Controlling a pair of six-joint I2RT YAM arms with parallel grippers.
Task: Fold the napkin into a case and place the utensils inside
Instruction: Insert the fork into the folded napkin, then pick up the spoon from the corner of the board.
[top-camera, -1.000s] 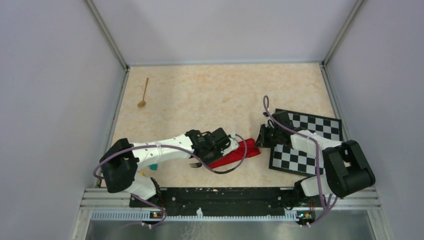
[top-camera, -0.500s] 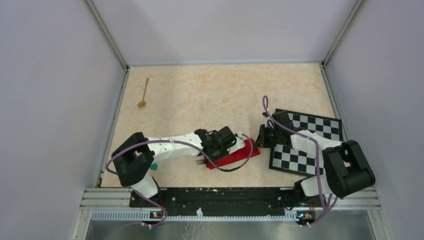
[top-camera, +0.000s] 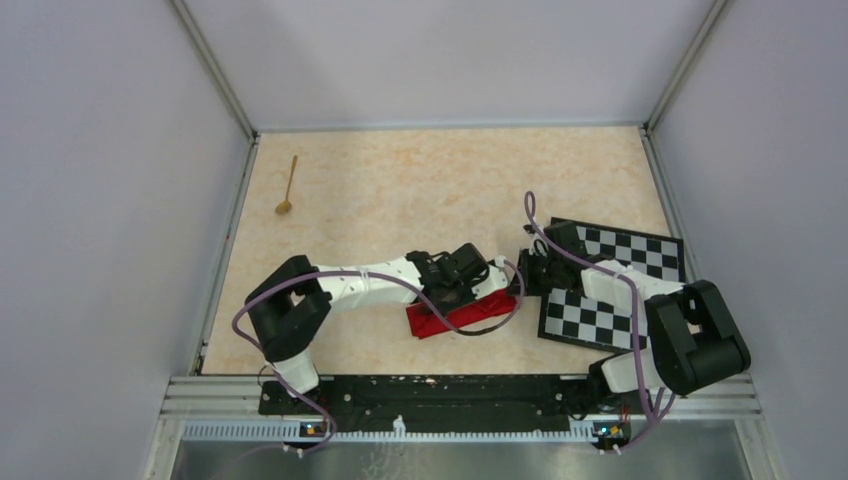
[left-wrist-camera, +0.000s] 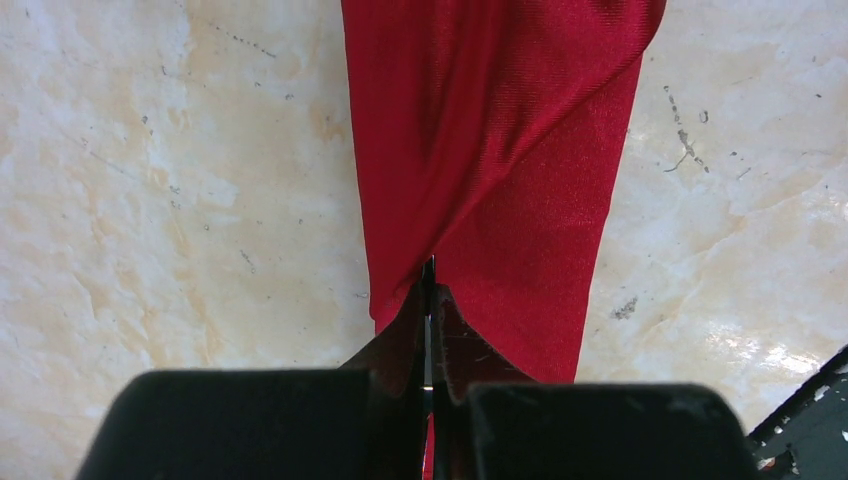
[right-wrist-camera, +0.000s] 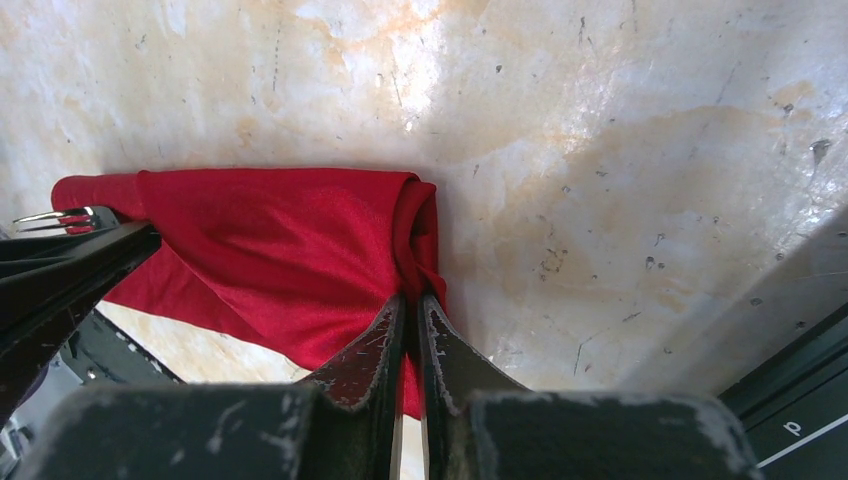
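Note:
The red napkin lies as a narrow folded strip near the table's front middle. It also shows in the left wrist view and in the right wrist view. My left gripper is shut on a fold of the cloth. My right gripper is shut on the strip's bunched right end. The gold spoon lies far off at the back left. A utensil's tines peek out at the strip's far end; in the top view it is hidden.
The black-and-white chequered mat lies at the right, partly under my right arm. The left arm stretches across the front of the table, its purple cable looping over the napkin. Walls close the table on three sides.
My left gripper has moved right along the napkin toward the right gripper. The dark utensil seen beside the strip before is now hidden in the top view. The right arm has stayed put.

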